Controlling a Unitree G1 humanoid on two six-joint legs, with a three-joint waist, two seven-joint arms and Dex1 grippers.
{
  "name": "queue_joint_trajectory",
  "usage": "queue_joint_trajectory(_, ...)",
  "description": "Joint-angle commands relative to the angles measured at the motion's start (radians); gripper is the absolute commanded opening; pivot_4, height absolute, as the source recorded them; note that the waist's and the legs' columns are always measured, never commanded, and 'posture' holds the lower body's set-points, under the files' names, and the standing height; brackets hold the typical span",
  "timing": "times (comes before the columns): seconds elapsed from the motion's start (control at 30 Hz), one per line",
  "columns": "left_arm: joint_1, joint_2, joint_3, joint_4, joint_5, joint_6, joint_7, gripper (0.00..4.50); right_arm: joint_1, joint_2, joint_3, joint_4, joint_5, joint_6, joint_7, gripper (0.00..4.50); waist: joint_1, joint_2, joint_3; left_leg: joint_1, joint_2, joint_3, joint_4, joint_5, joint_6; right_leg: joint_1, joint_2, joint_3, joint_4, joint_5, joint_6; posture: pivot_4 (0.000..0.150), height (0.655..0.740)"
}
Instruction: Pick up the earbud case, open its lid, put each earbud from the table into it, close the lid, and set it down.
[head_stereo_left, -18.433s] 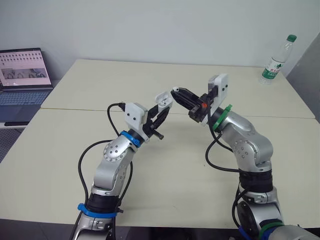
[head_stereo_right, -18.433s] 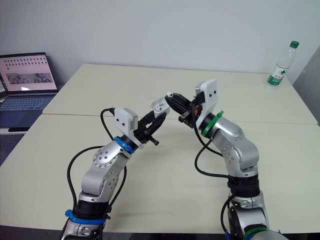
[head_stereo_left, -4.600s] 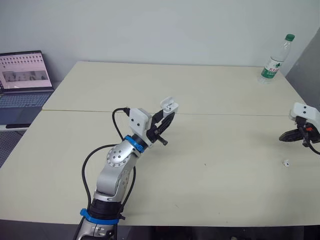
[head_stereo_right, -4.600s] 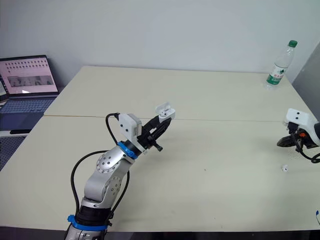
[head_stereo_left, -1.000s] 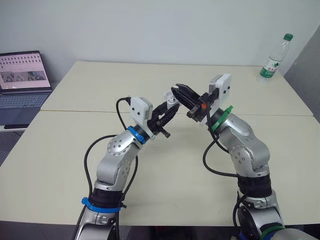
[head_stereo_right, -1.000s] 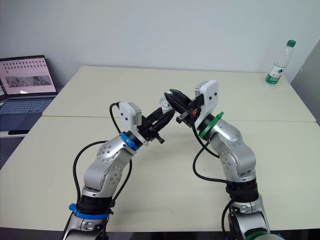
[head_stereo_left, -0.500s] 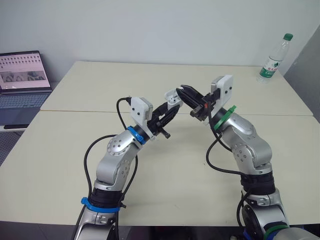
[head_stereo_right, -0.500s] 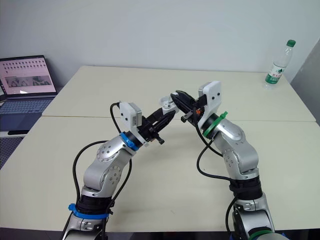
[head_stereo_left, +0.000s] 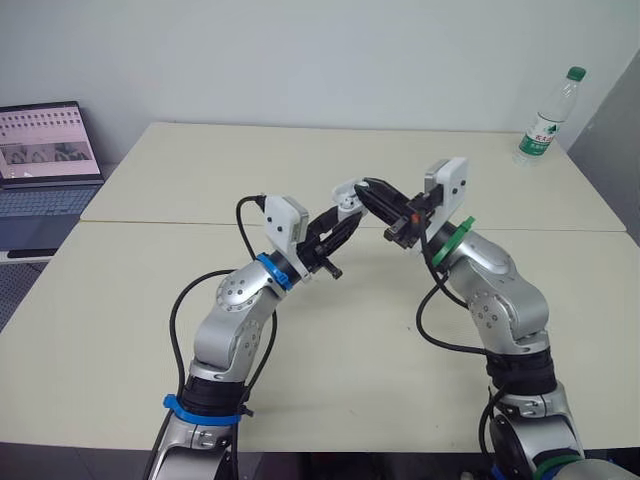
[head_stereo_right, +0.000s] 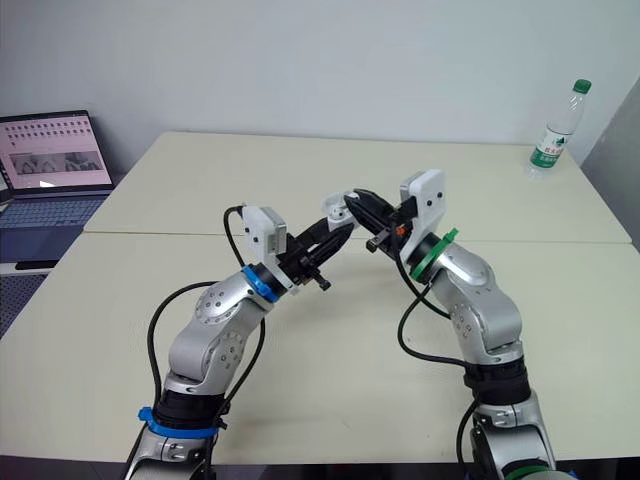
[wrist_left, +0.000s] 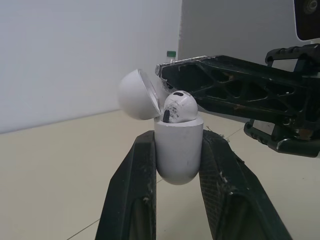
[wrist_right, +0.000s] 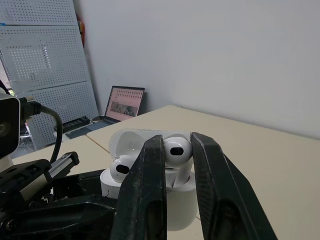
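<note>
My left gripper (head_stereo_left: 338, 218) is shut on the white earbud case (wrist_left: 178, 150) and holds it above the middle of the table (head_stereo_left: 330, 370). The lid (wrist_left: 137, 95) is swung open. One white earbud (wrist_left: 177, 106) sits in the case. My right gripper (wrist_right: 176, 142) comes in from the right, its fingertips right over the open case, shut on a second earbud (wrist_right: 176, 150) that hangs at the case's free slot. The seated earbud (wrist_right: 121, 167) lies beside it. In the left eye view the right gripper (head_stereo_left: 372, 190) meets the case (head_stereo_left: 347, 195) at the lid.
An open laptop (head_stereo_left: 45, 150) stands off the table's left side. A water bottle (head_stereo_left: 548, 118) stands at the back right corner. A seam (head_stereo_left: 560, 233) runs across the table between its two halves.
A few seconds ago my right gripper was low at the table's far right near a loose earbud; now it is at the case. In the last second it shifted slightly and lowered.
</note>
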Motion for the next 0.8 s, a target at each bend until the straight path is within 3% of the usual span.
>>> queue_joint_trajectory(0.03,-0.021,-0.004,0.011,-0.036,-0.004,-0.024,0.003,0.8,0.006,-0.01,-0.001,-0.038,0.005,0.001,0.0,0.37,0.0,0.0,0.0,0.0,0.0,0.0,0.0,0.0,0.0,0.0,0.0,0.0,0.0,0.0,0.0,0.15,0.74)
queue_joint_trajectory(0.8,-0.014,-0.004,0.011,-0.04,0.002,-0.03,0.008,0.8,-0.023,-0.02,0.008,-0.015,0.006,-0.012,0.023,0.37,0.0,0.0,0.0,0.0,0.0,0.0,-0.001,0.0,0.0,0.0,0.0,0.0,-0.001,0.0,0.0,0.15,0.74)
